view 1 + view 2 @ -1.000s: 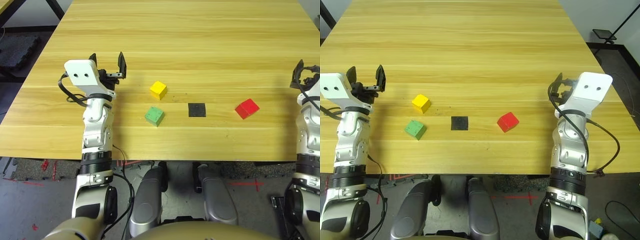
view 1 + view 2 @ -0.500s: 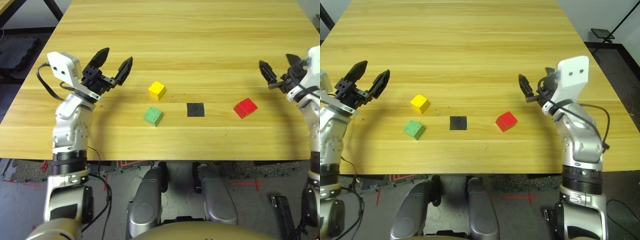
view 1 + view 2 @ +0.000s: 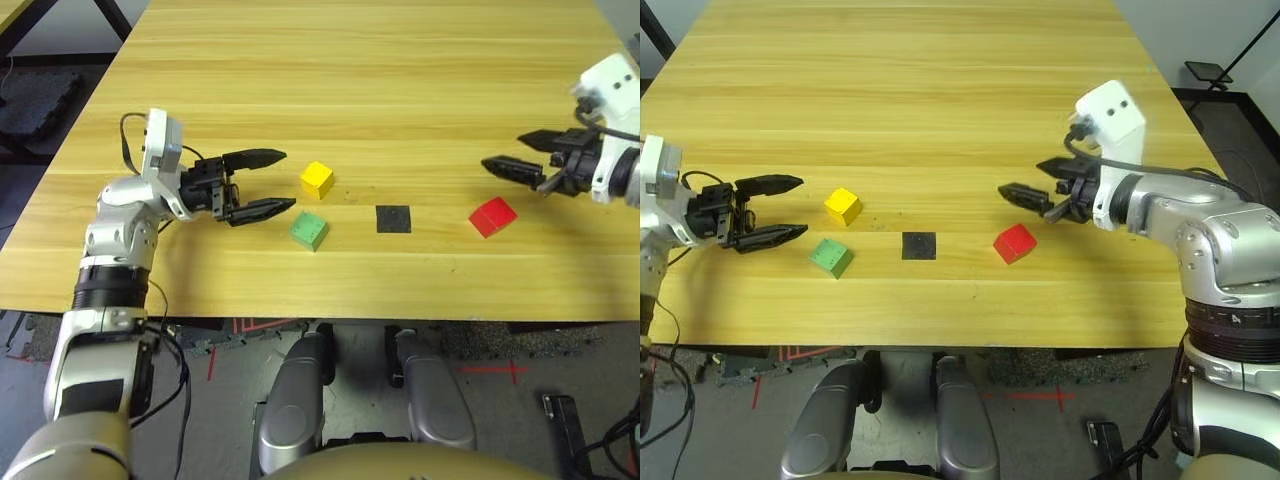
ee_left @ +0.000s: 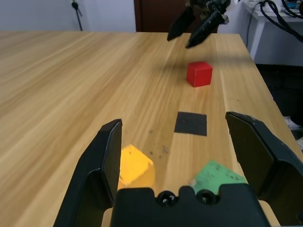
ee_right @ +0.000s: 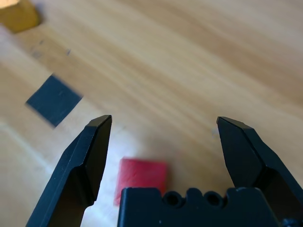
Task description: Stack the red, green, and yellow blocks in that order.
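Red block: on table, right of black patch; right gripper spread above it (apparently lining up). Green block, yellow block: left of patch; left gripper spread, empty, aimed between them.

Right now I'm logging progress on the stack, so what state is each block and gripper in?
red block: alone on the table, not gripped.
green block: on the table, unstacked.
yellow block: on the table, unstacked.
left gripper: open, empty, beside the green and yellow blocks.
right gripper: open, empty, near the red block.
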`<state>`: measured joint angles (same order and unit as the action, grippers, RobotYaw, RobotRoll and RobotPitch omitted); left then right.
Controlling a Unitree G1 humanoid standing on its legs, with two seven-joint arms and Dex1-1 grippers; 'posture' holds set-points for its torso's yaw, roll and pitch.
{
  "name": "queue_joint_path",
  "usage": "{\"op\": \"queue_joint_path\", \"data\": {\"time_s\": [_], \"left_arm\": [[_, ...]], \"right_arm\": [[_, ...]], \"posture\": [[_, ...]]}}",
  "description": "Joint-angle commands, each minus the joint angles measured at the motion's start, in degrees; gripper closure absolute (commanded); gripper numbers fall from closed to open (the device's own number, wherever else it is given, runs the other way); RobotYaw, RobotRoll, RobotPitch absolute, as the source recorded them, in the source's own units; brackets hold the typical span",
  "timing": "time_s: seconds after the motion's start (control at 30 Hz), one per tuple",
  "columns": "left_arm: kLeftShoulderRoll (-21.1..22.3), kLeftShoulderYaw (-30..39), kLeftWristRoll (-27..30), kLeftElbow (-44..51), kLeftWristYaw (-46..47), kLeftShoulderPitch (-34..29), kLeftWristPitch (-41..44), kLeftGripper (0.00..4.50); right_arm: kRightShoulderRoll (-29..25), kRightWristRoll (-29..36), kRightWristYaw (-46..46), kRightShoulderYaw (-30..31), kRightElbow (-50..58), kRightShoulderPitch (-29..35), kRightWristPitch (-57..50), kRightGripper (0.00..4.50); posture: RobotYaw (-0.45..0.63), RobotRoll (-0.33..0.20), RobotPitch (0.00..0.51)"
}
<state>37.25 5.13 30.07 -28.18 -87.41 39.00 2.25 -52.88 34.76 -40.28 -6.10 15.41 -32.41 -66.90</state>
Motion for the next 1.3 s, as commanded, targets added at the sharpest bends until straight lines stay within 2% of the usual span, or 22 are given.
{"op": "queue_joint_path", "data": {"time_s": [0.03, 0.4, 0.67, 0.77, 1.3], "left_arm": [[0.3, -1.3, -0.4, -0.9, -4.4, 0.2, 0.4, 0.03], [0.8, -6.4, 1.2, 1.8, -5.1, -1.7, -5.2, 0.03], [-0.3, -6.3, 1.4, 2.5, -5.1, -1.9, -6.6, 0.03], [-1.1, -5.5, 1.1, 2.4, -5.1, -1.5, -6.9, 0.03], [-1.3, -6.3, 0.6, 2.6, -5.1, -1.9, -7.3, 0.03]], "right_arm": [[-1.7, 1.3, -0.6, 0.7, 4.3, 2.9, -3.2, 0.0], [-4.7, -0.5, -0.7, 0.7, 9.0, 11.2, -1.3, 0.0], [-3.5, -5.8, -0.8, 3.0, 8.8, 17.1, 9.6, 0.0], [-3.0, -8.1, -1.0, 4.2, 7.9, 18.1, 13.4, 0.0], [-0.8, -11.3, -1.5, 6.0, 7.2, 20.7, 16.0, 0.0]], "posture": [[0.11, -0.053, 0.224], [0.11, -0.07, 0.227], [0.12, -0.064, 0.23], [0.12, -0.056, 0.23], [0.12, -0.041, 0.236]]}}
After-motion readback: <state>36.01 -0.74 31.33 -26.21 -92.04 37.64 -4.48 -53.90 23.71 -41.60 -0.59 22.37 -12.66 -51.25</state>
